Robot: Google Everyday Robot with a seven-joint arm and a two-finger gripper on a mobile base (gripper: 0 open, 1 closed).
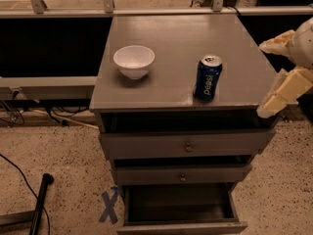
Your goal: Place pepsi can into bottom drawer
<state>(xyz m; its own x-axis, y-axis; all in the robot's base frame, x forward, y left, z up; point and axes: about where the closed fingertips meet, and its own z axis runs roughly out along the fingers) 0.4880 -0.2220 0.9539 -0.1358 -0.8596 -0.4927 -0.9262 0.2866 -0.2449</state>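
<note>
The pepsi can (208, 78) stands upright on the grey cabinet top (181, 43), near its front right. It is dark blue with a silver top and white lettering. My gripper (263, 80) hangs at the cabinet's right edge, to the right of the can and apart from it. Its two cream fingers (286, 89) are spread wide with nothing between them. The bottom drawer (181, 226) is pulled out at the foot of the cabinet, and its dark interior shows nothing inside.
A white bowl (133, 61) sits on the cabinet top left of the can. Two shallower drawers (188, 146) with small round knobs stand slightly ajar above the bottom one. A black pole (39, 199), cables and a blue X mark (110, 205) are on the floor at left.
</note>
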